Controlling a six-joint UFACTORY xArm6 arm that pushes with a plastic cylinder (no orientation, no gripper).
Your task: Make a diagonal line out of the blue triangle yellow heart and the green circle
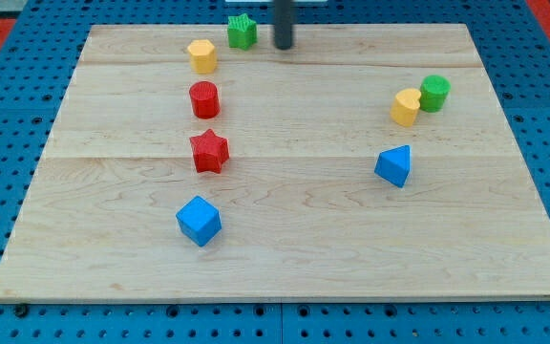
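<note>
The blue triangle (394, 165) lies on the wooden board at the right of the middle. The yellow heart (406, 106) sits above it and a little to the right. The green circle (435, 93) touches the heart's upper right side. The three run up and to the right. My tip (283, 45) is near the board's top edge at the middle, far to the left of these blocks and just right of a green star (242, 31).
A yellow hexagon (201, 55), a red cylinder (204, 99), a red star (209, 151) and a blue cube (199, 221) form a column on the left half. The board (285, 258) lies on a blue pegboard.
</note>
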